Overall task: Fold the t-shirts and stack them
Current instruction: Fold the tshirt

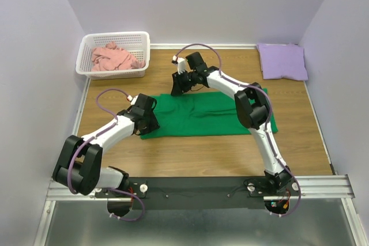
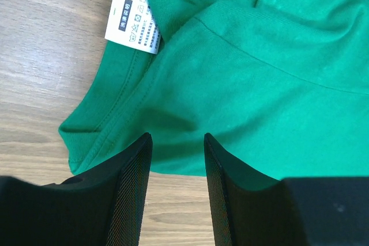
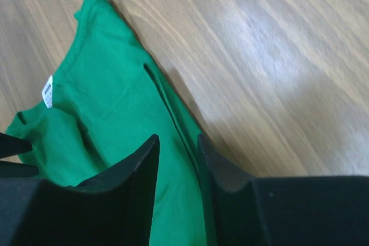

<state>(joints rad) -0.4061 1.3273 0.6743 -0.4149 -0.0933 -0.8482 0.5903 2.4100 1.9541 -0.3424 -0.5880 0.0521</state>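
Green t-shirt [image 1: 202, 116] was found on the table [image 1: 190, 154], laid out as a long strip, with the neck end and white label [image 2: 134, 20] toward the left. A crosswise fold was judged to be the step in hand and not yet made.

Left gripper [image 2: 177, 137] was set low at the near left corner, jaws apart, hem seen in the gap, cloth flat and unpinched. Right gripper [image 3: 177, 137] was placed likewise at the far left edge, jaws apart over cloth.

Next move, as judged: both corners to be pinched, lifted evenly and carried rightward.

Lavender t-shirt [image 1: 282, 61] was noted folded at the far right corner, presumed stacking place. Pink t-shirt [image 1: 115, 57] was seen crumpled in the white basket [image 1: 142, 41], far left. Right arm's elbow [image 1: 252, 108] was noted over the strip's right end, a possible hindrance.
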